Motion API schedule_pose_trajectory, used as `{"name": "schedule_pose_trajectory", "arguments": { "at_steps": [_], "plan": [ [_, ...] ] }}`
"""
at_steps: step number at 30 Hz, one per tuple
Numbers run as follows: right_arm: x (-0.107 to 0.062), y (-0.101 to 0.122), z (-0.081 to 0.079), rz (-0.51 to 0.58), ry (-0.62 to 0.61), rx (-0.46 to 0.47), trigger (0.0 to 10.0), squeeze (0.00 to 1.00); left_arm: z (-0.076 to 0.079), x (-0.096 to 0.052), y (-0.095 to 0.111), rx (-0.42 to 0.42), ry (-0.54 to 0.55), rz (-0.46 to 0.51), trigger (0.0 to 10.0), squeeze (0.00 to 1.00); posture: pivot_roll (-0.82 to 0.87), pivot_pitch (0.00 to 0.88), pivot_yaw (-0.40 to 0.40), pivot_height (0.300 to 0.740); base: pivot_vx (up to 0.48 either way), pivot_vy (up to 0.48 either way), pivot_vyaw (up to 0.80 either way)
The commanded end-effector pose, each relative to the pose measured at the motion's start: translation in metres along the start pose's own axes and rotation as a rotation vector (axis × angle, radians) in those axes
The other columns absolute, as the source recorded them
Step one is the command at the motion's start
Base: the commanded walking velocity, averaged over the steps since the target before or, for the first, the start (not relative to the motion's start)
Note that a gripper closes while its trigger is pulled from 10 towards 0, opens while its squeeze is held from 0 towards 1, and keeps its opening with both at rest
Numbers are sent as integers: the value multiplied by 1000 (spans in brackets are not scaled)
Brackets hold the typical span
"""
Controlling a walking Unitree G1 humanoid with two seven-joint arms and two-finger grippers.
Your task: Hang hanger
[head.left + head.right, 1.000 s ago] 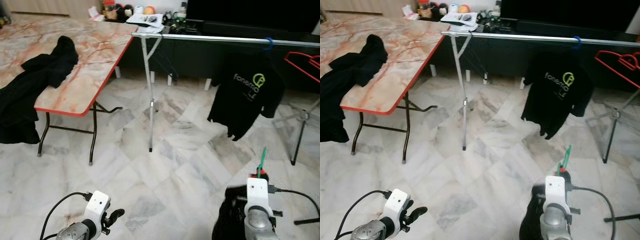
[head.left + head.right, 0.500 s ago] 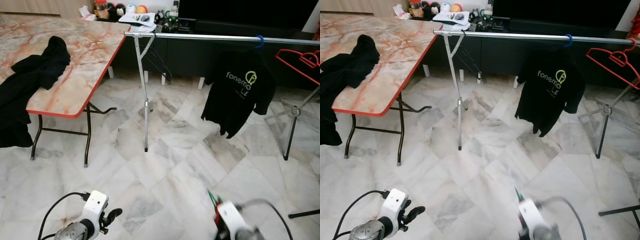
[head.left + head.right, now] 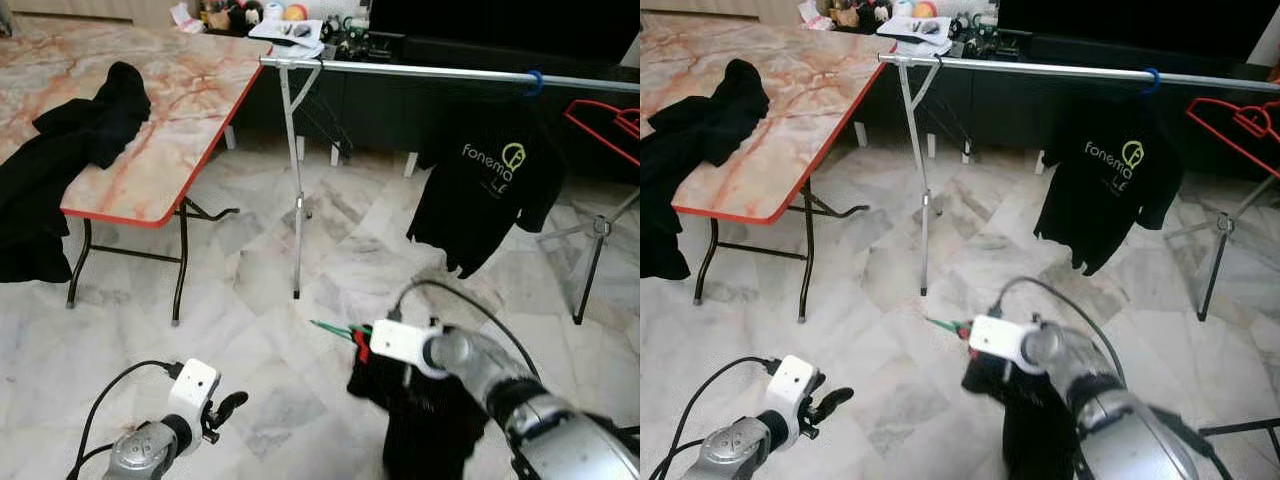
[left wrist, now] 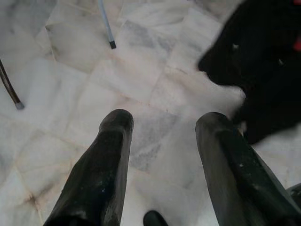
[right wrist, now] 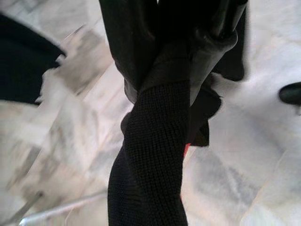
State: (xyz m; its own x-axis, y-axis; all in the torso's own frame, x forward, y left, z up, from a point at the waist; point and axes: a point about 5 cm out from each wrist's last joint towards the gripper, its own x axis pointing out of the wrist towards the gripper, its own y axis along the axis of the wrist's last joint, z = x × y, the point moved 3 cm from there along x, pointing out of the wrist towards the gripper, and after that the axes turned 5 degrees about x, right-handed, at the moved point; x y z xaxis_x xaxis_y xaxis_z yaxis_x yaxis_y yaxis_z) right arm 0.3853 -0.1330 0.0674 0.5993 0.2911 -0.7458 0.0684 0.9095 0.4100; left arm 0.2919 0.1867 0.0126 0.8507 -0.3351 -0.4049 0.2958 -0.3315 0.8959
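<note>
So my left gripper (image 4: 162, 141) just idles low with fingers spread over glossy marble floor (image 3: 330, 250). My right gripper (image 5: 188, 61) has swung up and leftward since a second ago, pinching soft knit black cloth on the hanger (image 3: 335, 327), thin green hook sideways, well below the shiny rail (image 3: 440, 73).

The garment (image 3: 425, 425) pinched in the right gripper (image 5: 178, 56) is black, on a green and red hanger (image 3: 338, 329). Beyond it, a black T-shirt (image 3: 490, 190) has green-white print. The floor (image 3: 300, 350) is white-grey marble.
</note>
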Motion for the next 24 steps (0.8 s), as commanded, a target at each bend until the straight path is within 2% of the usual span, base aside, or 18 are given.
{"name": "schedule_pose_trajectory", "arguments": {
  "at_steps": [1,3,9,13,14,15,18,19,24],
  "plan": [
    [-2,21,8,52,-12,-29,0,0,1,2,7,22,-16,11,10000,0,95,135,-62,740,0,0,0],
    [-4,45,14,129,-13,-11,0,0,-1,6,20,29,-14,47,10000,0,98,133,-66,740,0,0,0],
    [-11,91,22,292,-5,29,0,0,0,15,36,43,-7,87,10000,0,94,130,-73,740,0,0,0],
    [-17,118,27,384,-6,70,0,0,5,20,40,61,-12,88,10000,0,87,130,-80,740,0,0,0],
    [-17,118,27,384,-6,70,0,0,5,20,40,61,-12,88,10000,0,87,130,-80,740,0,0,0],
    [-20,130,28,424,-6,86,0,0,9,22,40,81,-18,82,10000,0,85,129,-82,740,0,0,0],
    [-24,146,29,470,1,99,0,0,8,24,40,137,0,68,10000,0,83,129,-82,740,0,0,0],
    [-27,157,28,508,15,107,0,0,5,26,40,187,22,57,10000,0,83,128,-84,740,0,0,0],
    [-29,173,25,540,18,107,0,0,0,29,42,276,69,50,10000,0,84,128,-84,740,0,0,0]
  ]
}}
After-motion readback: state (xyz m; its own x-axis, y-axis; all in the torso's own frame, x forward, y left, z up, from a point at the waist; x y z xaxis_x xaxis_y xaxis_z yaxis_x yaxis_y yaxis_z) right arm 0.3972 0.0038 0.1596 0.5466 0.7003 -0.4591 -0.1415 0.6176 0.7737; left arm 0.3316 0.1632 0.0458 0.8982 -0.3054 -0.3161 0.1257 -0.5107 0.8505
